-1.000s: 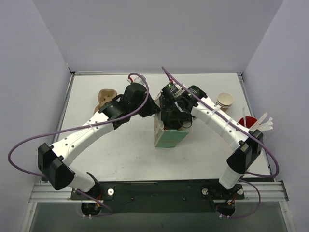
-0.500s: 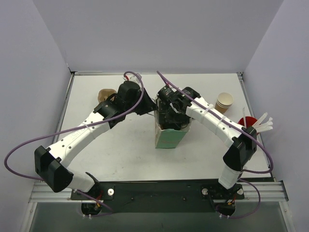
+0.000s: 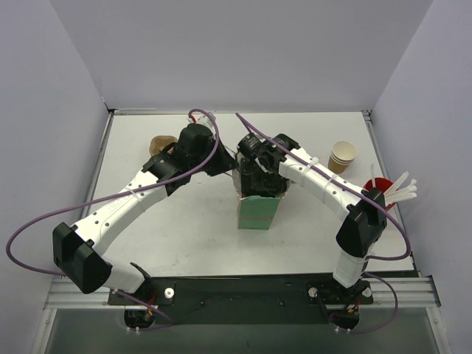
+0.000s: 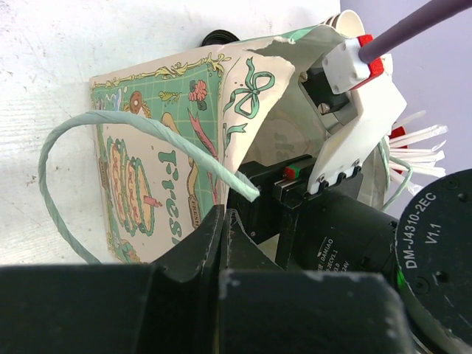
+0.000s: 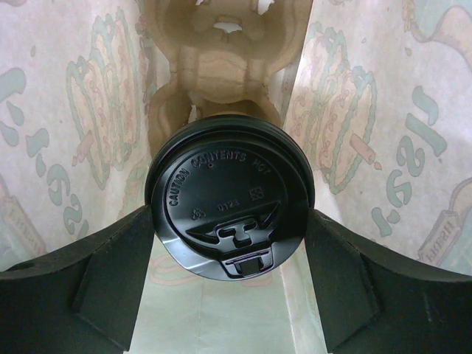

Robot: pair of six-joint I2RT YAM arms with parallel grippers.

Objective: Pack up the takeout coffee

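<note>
The takeout coffee shows its black lid inside the green-printed paper bag. My right gripper is shut on it, one finger on each side just under the lid. The brown cup itself is hidden beneath the lid. Below it, on the bag's floor, lies a tan pulp carrier. Seen from above, the right gripper reaches down into the bag's mouth. My left gripper is shut on the bag's rim at its left side, beside the mint handle loop.
A stack of cream paper cups stands at the back right. A red cup with white sticks sits by the right wall. A brown pulp piece lies behind the left arm. Both arms crowd over the bag.
The right gripper has moved left and deeper into the bag with the coffee. The left gripper shifted back along the rim, opening briefly and shutting again. The bag now stands straighter.
</note>
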